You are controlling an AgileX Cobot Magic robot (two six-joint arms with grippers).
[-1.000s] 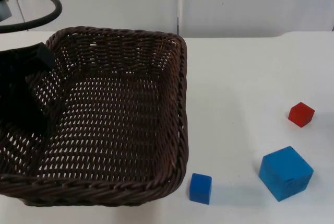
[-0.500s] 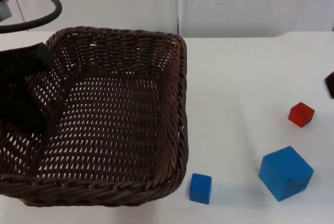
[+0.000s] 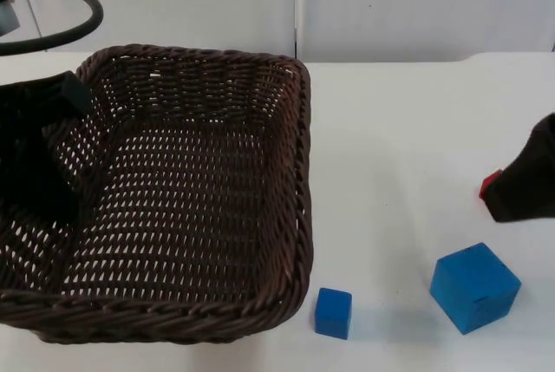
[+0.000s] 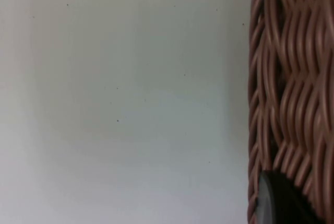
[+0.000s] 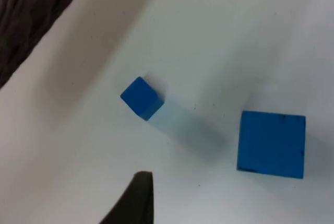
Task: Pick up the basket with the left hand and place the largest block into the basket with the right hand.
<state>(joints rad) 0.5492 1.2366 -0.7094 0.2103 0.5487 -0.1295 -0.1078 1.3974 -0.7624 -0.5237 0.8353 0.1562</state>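
The dark brown wicker basket (image 3: 199,190) takes up the left half of the top view, and my left gripper (image 3: 39,168) is shut on its left wall. In the left wrist view that woven wall (image 4: 292,78) runs beside a black fingertip (image 4: 276,205). The largest block, a big blue cube (image 3: 474,287), sits on the table at the front right. My right gripper (image 3: 523,188) hangs just behind it and covers most of the small red cube (image 3: 486,186). In the right wrist view the big blue cube (image 5: 271,143) lies apart from a small blue cube (image 5: 141,97).
The small blue cube (image 3: 333,312) rests just off the basket's front right corner. The white table (image 3: 390,129) stretches between the basket and the blocks, and a grey partition wall stands behind it. The basket's corner (image 5: 31,4) shows in the right wrist view.
My right gripper has come in from the right edge and moved left over the red cube, hiding most of it. The basket, the left gripper and the blue cubes have stayed put.
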